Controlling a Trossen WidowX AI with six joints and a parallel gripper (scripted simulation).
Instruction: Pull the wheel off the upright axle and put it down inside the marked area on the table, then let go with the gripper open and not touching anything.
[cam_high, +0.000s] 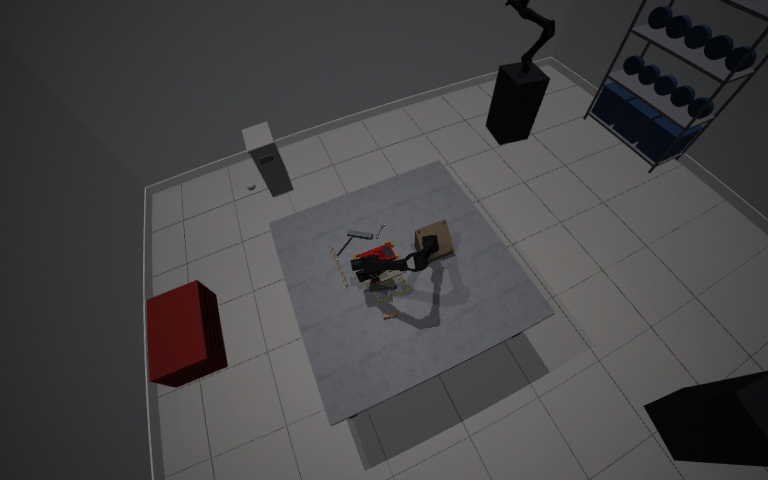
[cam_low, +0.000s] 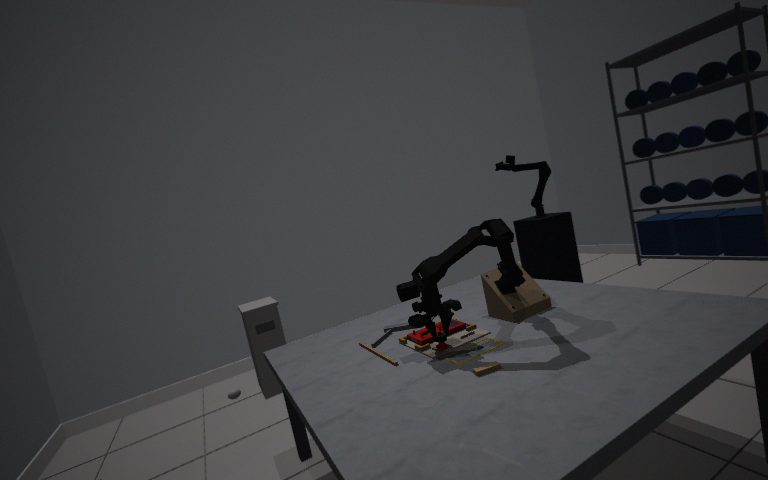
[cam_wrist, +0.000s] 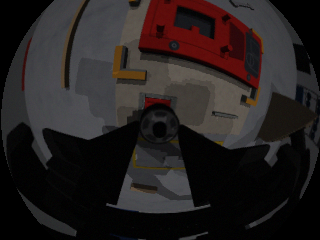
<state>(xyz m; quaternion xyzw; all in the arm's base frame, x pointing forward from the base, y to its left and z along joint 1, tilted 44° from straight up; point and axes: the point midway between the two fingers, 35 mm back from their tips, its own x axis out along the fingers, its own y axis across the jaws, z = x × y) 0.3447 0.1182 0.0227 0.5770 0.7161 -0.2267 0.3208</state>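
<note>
While the fingers (cam_high: 370, 277) (cam_low: 441, 337) are gripping the wheel (cam_wrist: 144, 123) from two opposite sides, the step in hand seems to be the pull off the axle, or the start of the carry just after it. Which of the two cannot be told, because in the wrist view the wheel covers whatever lies directly beneath it, and no bare axle shows. In that view it appears in front of a small red block (cam_low: 442, 345) (cam_wrist: 157, 102) on the pale board (cam_low: 486, 336) (cam_wrist: 192, 120), near the red panel (cam_high: 378, 251) (cam_low: 436, 332) (cam_wrist: 200, 42). The yellow outline (cam_high: 408, 289) (cam_low: 460, 363) (cam_wrist: 159, 168) on the desk (cam_high: 453, 362) (cam_low: 509, 418) (cam_wrist: 95, 107), likely the marked area, lies just beside the board. The next move probably calls for a straight lift until the bore is free of any axle, then a short shift over the outline, a level lowering and a wide release. Tilting early could make the wheel bind. As for its looks, the wheel is small, round and dark grey, with a thick rim, lighter patches spaced around its face and a black round centre that reads as the bore; its underside is hidden.
</note>
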